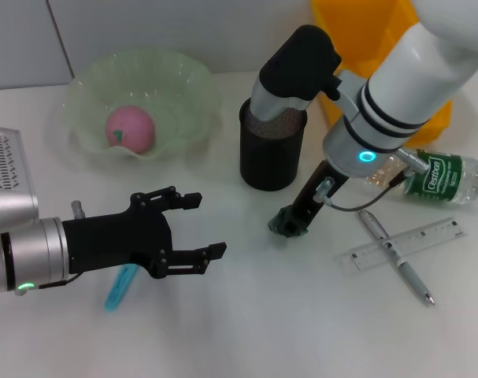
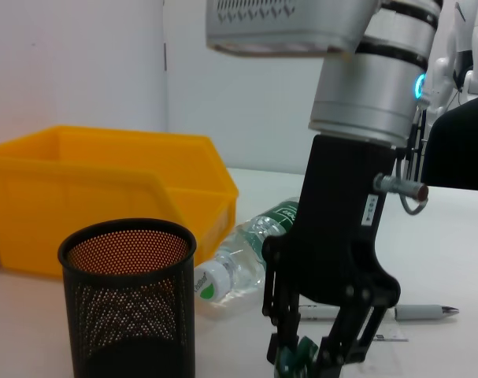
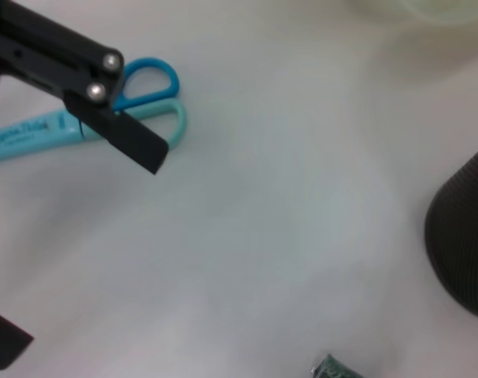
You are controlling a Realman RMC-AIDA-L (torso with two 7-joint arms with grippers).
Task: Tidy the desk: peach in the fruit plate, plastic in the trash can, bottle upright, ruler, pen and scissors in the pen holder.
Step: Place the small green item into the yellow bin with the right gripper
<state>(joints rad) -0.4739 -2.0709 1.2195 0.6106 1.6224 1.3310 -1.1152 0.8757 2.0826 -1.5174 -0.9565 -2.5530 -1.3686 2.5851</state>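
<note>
A pink peach [image 1: 131,128] lies in the green fruit plate [image 1: 183,87]. My right gripper [image 1: 295,220] is down at the table just right of the black mesh pen holder [image 1: 272,150], shut on a dark green crumpled plastic [image 1: 286,226]. The left wrist view shows this gripper [image 2: 313,354] and the plastic [image 2: 294,358] too. My left gripper [image 1: 205,225] is open and empty, hovering over the blue scissors [image 1: 120,287]. The scissors also show in the right wrist view [image 3: 136,102]. A bottle [image 1: 435,177] lies on its side. A pen [image 1: 396,256] lies across a clear ruler [image 1: 416,240].
A yellow bin [image 1: 380,39] stands at the back right, behind the pen holder and the bottle. In the left wrist view the bin [image 2: 105,189] is behind the pen holder [image 2: 128,299].
</note>
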